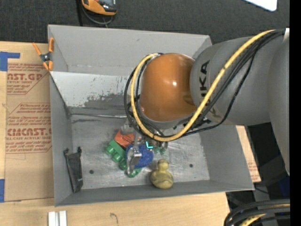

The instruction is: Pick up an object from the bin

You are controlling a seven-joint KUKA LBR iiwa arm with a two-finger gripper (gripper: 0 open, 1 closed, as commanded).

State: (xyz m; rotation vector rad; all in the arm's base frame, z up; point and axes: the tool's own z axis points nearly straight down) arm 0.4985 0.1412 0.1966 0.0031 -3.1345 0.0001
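- Camera view, from above and somewhat to one side, has the arm (244, 79) reaching in from the right. Its orange cover (164, 86) hangs over the middle of the bin (61, 107).
- Below that cover the gripper (137, 155) is low in the bin, over a small cluster of things on the near half of the floor, a little left of centre.
- Whether it is released or clenched cannot be told, because the wrist and cover hide too much of it. Nothing can be said to be in its grasp.
- The blue object (145, 159) is the nearest thing. It lies directly under the gripper and just to its right, touching it or very nearly so.
- A green object (114, 151) lies just to the left, and part of it seems to curl toward the near side under the blue one.
- An orange object (125, 138) sits just beyond the green one, on the far-left side of the gripper.
- A yellow duck-shaped toy (161, 175) rests nearer and to the right, beside the blue object and close to the near wall.
- A black object (74, 169) leans by the left wall, well apart from the rest.
- The blue object is probably the candidate, as it needs almost no sideways travel. Its long axis seems to run from far-right to near-left, though the overlap makes this unsure.
- The main risk is the crowding, since a close could catch the green piece as well.
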